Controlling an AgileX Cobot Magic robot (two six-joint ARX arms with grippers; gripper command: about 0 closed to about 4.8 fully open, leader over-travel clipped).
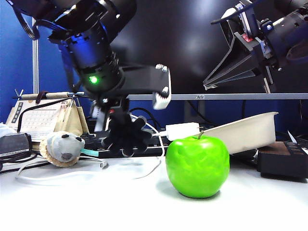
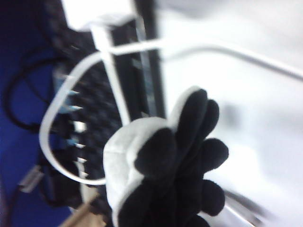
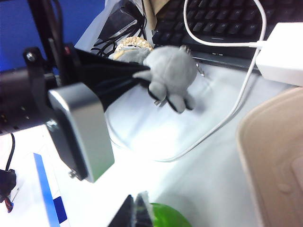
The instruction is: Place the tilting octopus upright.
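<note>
Left claw (image 1: pixel 124 126): clamped on the octopus (image 1: pixel 126 135), held above the bench (image 1: pixel 96 192), black tentacle undersides facing the exterior camera, so head-to-tentacle axis lies roughly level.
Right claw (image 1: pixel 207 86): raised far right, well apart; jaws look closed, empty.

We see open white surface (image 1: pixel 86 192) in front of and below the left gripper (image 1: pixel 126 137), which hangs clamped on the octopus (image 1: pixel 126 136) clear of it. To its right the green apple (image 1: pixel 197 166) blocks the way; to its left sits the plush animal head (image 1: pixel 61 148). Behind, the keyboard (image 3: pixel 227 19), the white cable (image 3: pixel 222 123) and the tray (image 1: pixel 245 132) crowd the back. The right gripper (image 1: pixel 211 84) hangs high above the apple, its fingers (image 3: pixel 137 213) together.
</note>
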